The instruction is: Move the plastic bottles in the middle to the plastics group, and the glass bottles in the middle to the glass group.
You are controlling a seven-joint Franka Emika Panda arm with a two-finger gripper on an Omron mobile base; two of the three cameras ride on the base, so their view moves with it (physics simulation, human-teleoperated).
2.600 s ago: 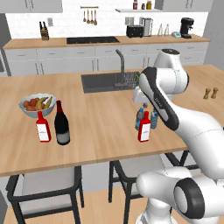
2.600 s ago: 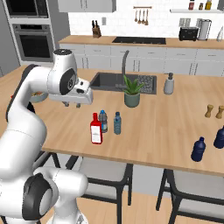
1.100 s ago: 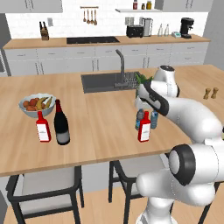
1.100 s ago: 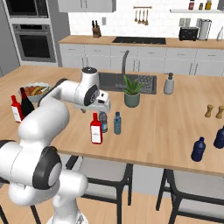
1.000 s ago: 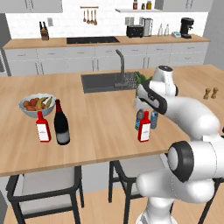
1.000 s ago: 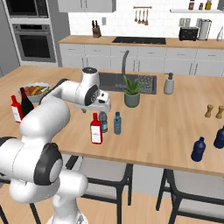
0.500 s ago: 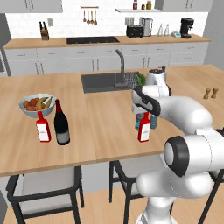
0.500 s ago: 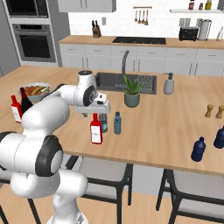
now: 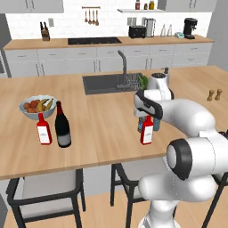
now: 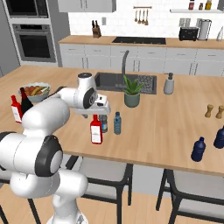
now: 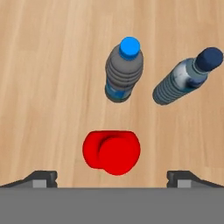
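A red glass bottle (image 9: 147, 130) (image 10: 96, 130) stands in the middle of the island, and its red cap (image 11: 112, 151) sits just ahead of my fingertips (image 11: 42, 178) in the hand view. My gripper (image 11: 112, 180) (image 10: 99, 114) (image 9: 144, 115) hovers right above it, open and holding nothing. Two plastic bottles (image 11: 124, 70) (image 11: 183, 79) (image 10: 117, 123) stand just beyond the red one. The glass group, a dark wine bottle (image 9: 62, 127) and a red bottle (image 9: 43, 132), stands at the left. The plastics group (image 10: 198, 149) of dark blue bottles is at the far right.
A fruit bowl (image 9: 37, 106) sits behind the glass group. The sink (image 9: 111, 82) with its tap, a potted plant (image 10: 131, 92) and a soap dispenser (image 10: 169, 84) lie behind the middle bottles. Salt and pepper shakers (image 10: 213, 110) stand to the right.
The arm has swung in over the middle bottles and the hand has sunk a little toward the red bottle's cap. The bottles have not moved.
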